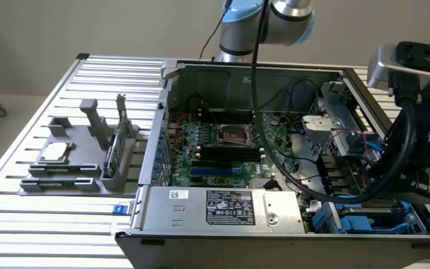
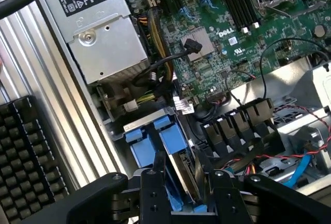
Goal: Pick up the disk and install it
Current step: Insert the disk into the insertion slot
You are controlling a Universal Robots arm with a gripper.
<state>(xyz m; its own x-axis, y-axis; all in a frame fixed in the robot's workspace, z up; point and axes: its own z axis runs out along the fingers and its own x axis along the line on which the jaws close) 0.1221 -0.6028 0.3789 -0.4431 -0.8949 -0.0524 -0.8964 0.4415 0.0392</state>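
Observation:
The disk [image 2: 175, 149] stands on edge between my fingers, its silver-grey slab framed by blue carrier rails. My gripper [image 2: 187, 182] is shut on it, one black finger [image 2: 155, 185] on each side. The disk's far end sits at the blue drive bay [image 2: 150, 131] in the case corner beside the power supply. In the exterior view the gripper [image 1: 424, 188] hangs over that blue bay [image 1: 364, 221] at the case's near corner on the exterior view's right. The disk's lower end is hidden by my fingers.
The open computer case [image 1: 163, 112] holds a motherboard [image 1: 223, 145], a silver power supply [image 1: 223, 206] and black cables [image 1: 304, 185] looping near the bay. SATA connectors and red and blue wires [image 2: 289, 157] lie beside the bay. A grey fixture [image 1: 73, 168] stands on the exterior view's left.

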